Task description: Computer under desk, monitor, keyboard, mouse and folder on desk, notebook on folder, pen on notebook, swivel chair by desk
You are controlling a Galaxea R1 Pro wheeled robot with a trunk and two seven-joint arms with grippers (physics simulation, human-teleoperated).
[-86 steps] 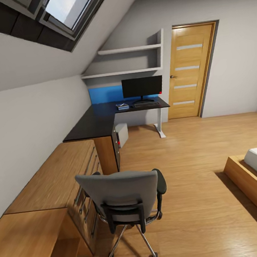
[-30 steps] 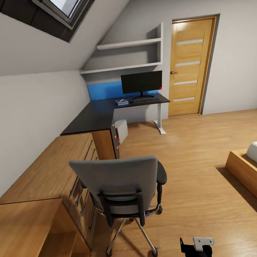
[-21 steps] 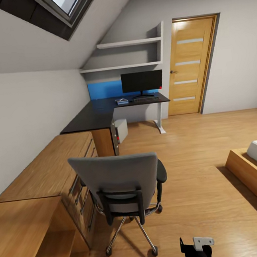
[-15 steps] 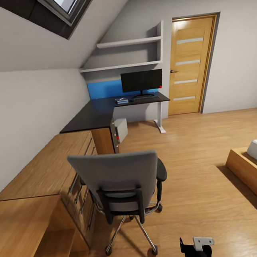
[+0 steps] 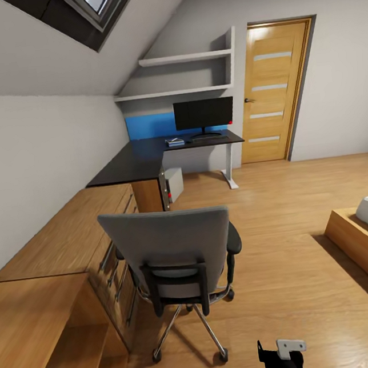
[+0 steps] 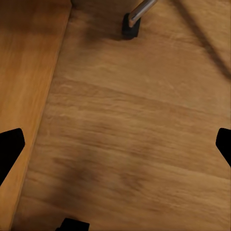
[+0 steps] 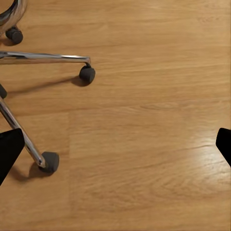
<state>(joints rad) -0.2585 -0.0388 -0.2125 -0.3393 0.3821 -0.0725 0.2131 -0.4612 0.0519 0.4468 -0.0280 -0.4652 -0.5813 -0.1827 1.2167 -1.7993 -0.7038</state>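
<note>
The swivel chair [image 5: 170, 249] stands close ahead with its grey back toward me, hiding its seat, so the folder is out of view. Its chrome spokes and casters [image 7: 86, 73] show in the right wrist view, and one caster [image 6: 131, 26] in the left wrist view. Farther off, the monitor [image 5: 204, 113] and keyboard [image 5: 207, 138] sit on the black desk [image 5: 138, 161]. A small bluish flat thing [image 5: 174, 142] beside them is too far to name. The computer [image 5: 171, 186] stands under the desk. The mouse, notebook and pen cannot be made out. Both grippers, left [image 6: 115, 147] and right [image 7: 115, 144], hang open over the floor.
Light wooden low shelving [image 5: 60, 251] runs along the left wall beside the chair. A bed frame [image 5: 364, 242] sits at the right. A wooden door [image 5: 270, 93] is behind the desk's right end. Wood floor [image 5: 279, 207] lies open between chair, bed and desk.
The whole view has shifted as the camera moved nearer the chair. The right arm's end came into the bottom of the head view. Nothing on the desk has moved.
</note>
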